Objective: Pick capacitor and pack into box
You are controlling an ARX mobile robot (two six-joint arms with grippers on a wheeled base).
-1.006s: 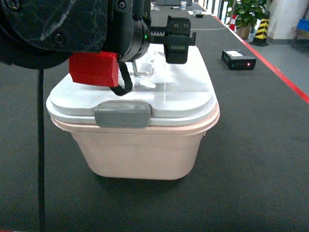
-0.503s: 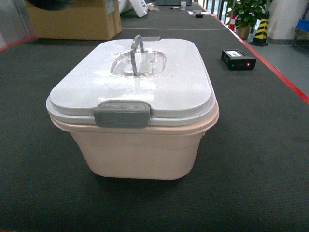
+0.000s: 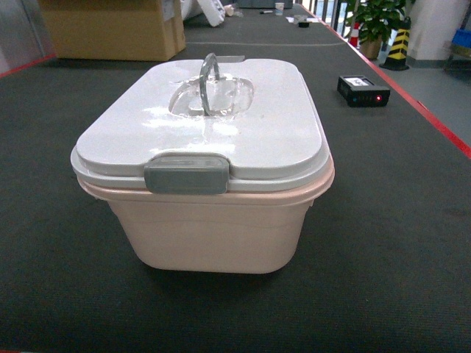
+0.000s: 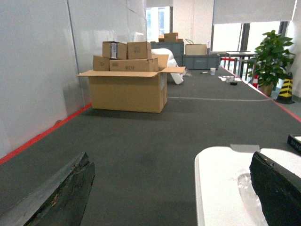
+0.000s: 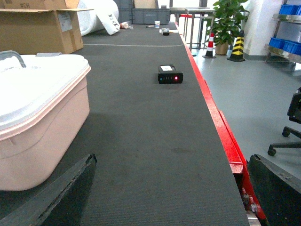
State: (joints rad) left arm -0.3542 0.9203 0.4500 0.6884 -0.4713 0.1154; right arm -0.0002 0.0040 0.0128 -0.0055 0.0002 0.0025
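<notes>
Left end effector: spread wide and holding nothing, its two dark fingers framing the lower corners of the left wrist view, one of them over the white lid; absent from the head view, so apparently raised clear of the work. Right end effector: likewise parted and unloaded, fingers low at either edge of the right wrist view, hanging above bare mat just right of the box. Box: pale pink tub with rounded corners, standing upright on the dark surface, centre of the head view. Lid: light grey, seated flat on the rim, grey latch folded down over the front lip, which suggests the box is closed. Handle: grey hoop standing upright in a clear recess at mid-lid, probably left up where a grip would reach it. Capacitor: not visible in any view; whether it lies inside the shut box cannot be told. Judged state of task: packing looks finished or paused, the right arm still, the left still rising. Also on the surface: a small black device with a red light, well apart to the right rear; an open cardboard carton far back on the left, smaller cartons stacked on it. Beyond the red edge: a potted plant.
</notes>
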